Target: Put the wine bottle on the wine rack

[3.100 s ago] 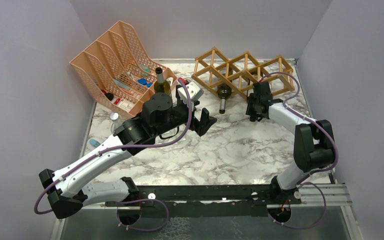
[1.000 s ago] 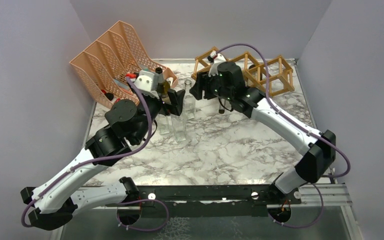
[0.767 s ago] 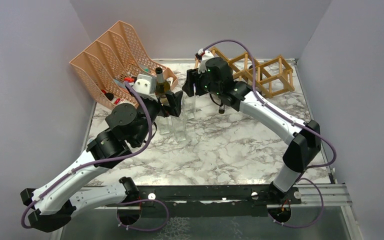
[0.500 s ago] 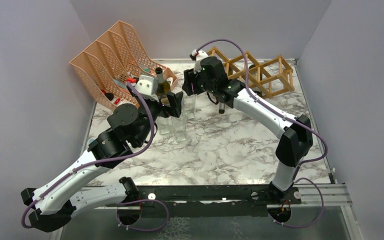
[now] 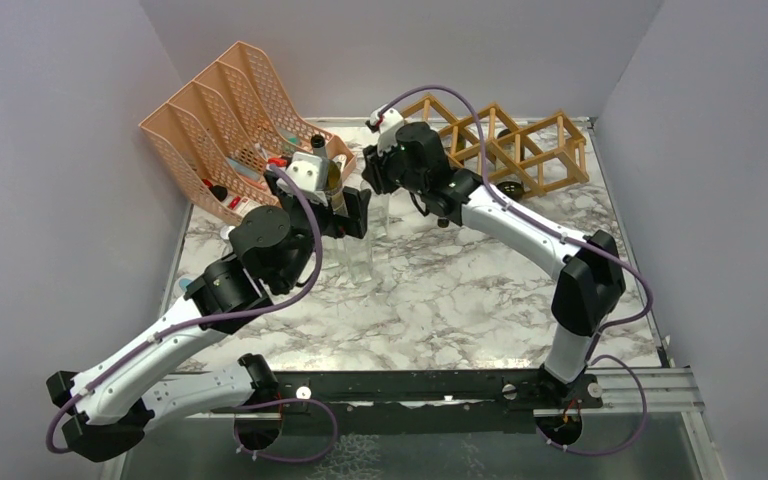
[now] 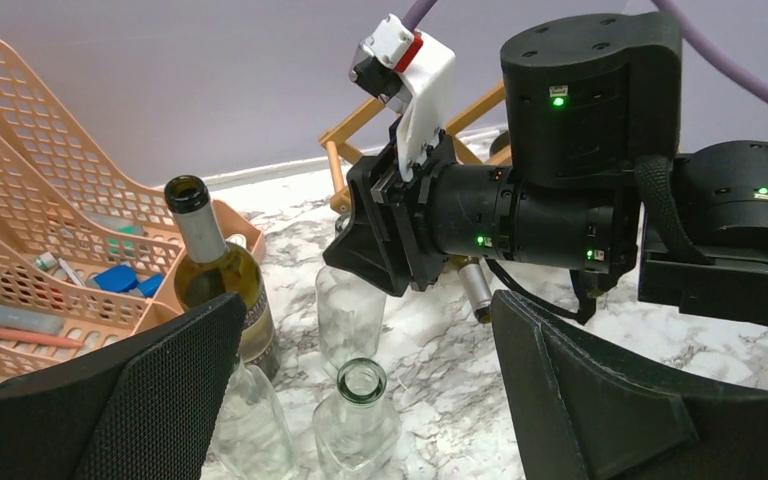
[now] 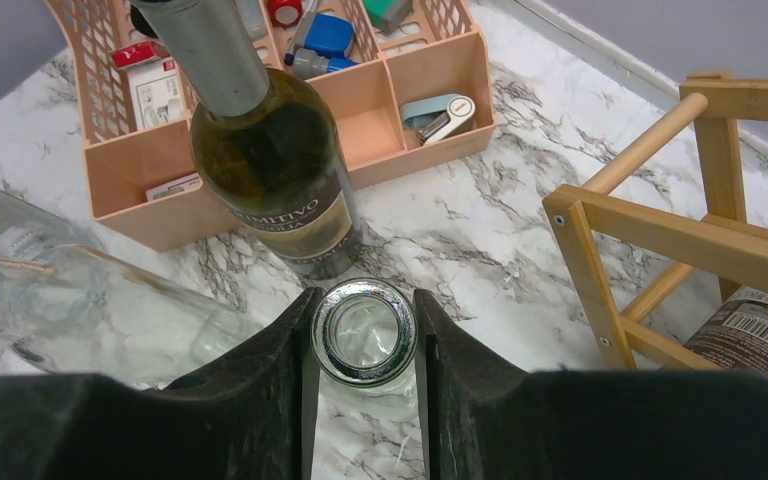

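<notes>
- At the back of the table (image 5: 440,300), left of the wine rack (image 5: 520,150), my right gripper (image 7: 364,345) has just clamped shut on the neck of a clear bottle (image 6: 350,315). A second ago those jaws stood about half open as the arm was coming across from the rack.
- From the right wrist view, one finger (image 7: 295,340) sits on each side of the bottle's rim, touching the glass. I take that as a real hold rather than a near miss.
- That bottle stands upright on the marble, near the rack's left end and not in any cell. Just left of it is the labelled wine bottle (image 7: 270,170), right against the peach file organizer (image 5: 220,120).
- My left gripper (image 6: 367,310) has crept a little closer but is as wide open as before and holds nothing. Two more clear bottles (image 6: 360,420) stand below and beyond its fingers.
- Two dark bottles (image 7: 750,320) already lie in the rack, and the cells beside them look free.
- My reading is that the grasp step is done. Lifting, tipping the bottle flat and sliding it into a free cell all remain.
- The hold is high on smooth glass, so I expect the bottle to swing or slip when tilted. Its neighbours are close enough to be knocked on the way up.
</notes>
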